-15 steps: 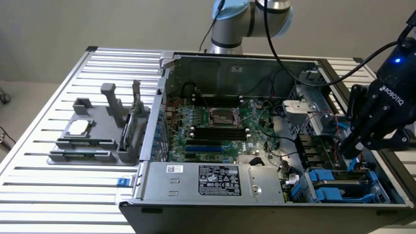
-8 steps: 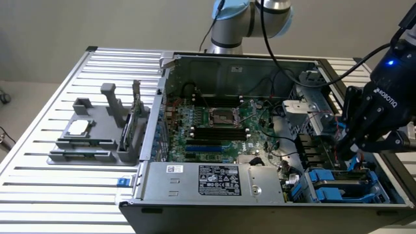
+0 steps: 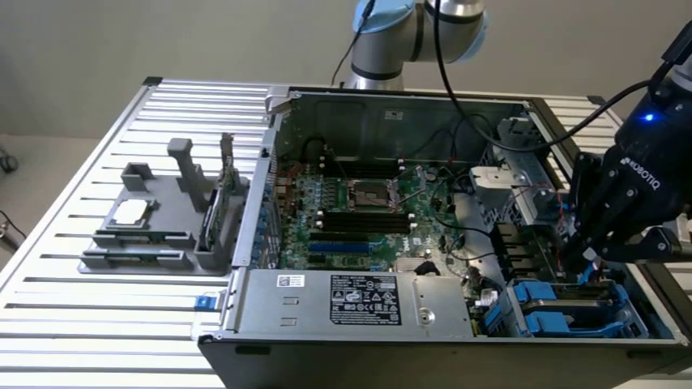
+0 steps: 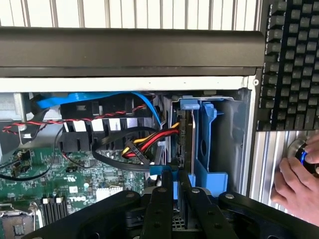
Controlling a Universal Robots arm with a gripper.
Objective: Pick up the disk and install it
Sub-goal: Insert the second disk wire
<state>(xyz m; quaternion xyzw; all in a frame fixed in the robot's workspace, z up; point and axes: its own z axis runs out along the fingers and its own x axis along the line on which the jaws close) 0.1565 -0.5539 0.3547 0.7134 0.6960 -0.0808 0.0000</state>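
"So, where's the disk point(image 4: 185, 139) sitting?"

"Down in the blue drive bay point(image 4: 209, 144), at about 4 o'clock in the open case point(image 3: 324, 300) on the exterior view. I see it edge-on from the wrist: it stands on its edge, not flat, and its long axis runs straight away from the pincer point(image 4: 175, 199) into the bay."

"And the pincer?"

"Narrow, fingers point(image 4: 159, 209) clamped on the near edge of the disk's blue frame. On the exterior view the pincer point(image 3: 589, 259) hangs over that corner with the wrist tilted, fingers pointing down toward 7 o'clock."

"How much room do I have?"

"Little. The bay wall lies just beside the disk on one face. On the other, red and yellow cables point(image 4: 149, 142) bunch close against it. The case's outer wall is near, and beyond it a person's hand point(image 4: 299, 181) rests on the counter point(image 3: 97, 324) beside a keyboard point(image 4: 289, 59). The motherboard point(image 3: 357, 211) side, toward 9 o'clock, lies open."
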